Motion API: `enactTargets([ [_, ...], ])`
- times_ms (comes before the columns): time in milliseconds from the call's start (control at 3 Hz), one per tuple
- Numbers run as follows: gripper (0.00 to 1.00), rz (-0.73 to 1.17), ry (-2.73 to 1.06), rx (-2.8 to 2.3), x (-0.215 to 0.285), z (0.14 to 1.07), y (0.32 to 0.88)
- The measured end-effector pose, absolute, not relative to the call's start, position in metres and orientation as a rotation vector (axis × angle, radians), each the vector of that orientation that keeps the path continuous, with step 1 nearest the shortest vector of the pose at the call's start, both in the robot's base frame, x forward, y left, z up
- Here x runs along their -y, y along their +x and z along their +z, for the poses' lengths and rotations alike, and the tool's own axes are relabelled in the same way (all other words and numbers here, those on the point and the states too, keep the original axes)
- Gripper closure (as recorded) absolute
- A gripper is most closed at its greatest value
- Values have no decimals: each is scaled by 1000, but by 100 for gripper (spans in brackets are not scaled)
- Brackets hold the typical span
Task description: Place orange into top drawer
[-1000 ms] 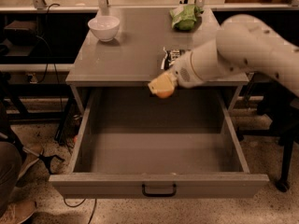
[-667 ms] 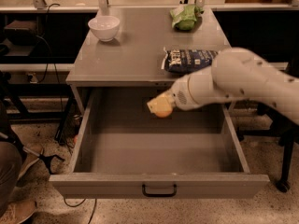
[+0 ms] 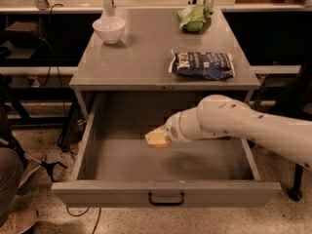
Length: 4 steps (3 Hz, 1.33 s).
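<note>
So here's my view from the remote station: the gripper [image 3: 155, 138] is down inside the open top drawer [image 3: 122, 185], left of centre, and it's clamped on the orange [image 3: 161, 142], which hangs above the drawer floor rather than resting on it. My worry is the release. It's a round fruit, so if I let go from this height I reckon it bounces or rolls off toward a side wall, though the drawer walls should keep it in. The other risk is the arm's fat forearm clipping the tabletop edge [image 3: 165, 87] or nudging the blue packet [image 3: 202, 65] when I pull back up. As for orientation, there's honestly no long axis on it, and I can't tell where the stem end points because the pincer covers part of it.
</note>
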<state>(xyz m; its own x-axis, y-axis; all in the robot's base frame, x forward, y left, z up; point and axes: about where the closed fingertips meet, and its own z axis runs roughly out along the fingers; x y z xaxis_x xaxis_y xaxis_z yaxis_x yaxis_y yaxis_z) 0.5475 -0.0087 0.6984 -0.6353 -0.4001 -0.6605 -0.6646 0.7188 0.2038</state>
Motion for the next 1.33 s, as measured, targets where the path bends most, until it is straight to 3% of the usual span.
enactTargets([
  [1333, 6, 531, -795, -2350, -22, 633, 584],
])
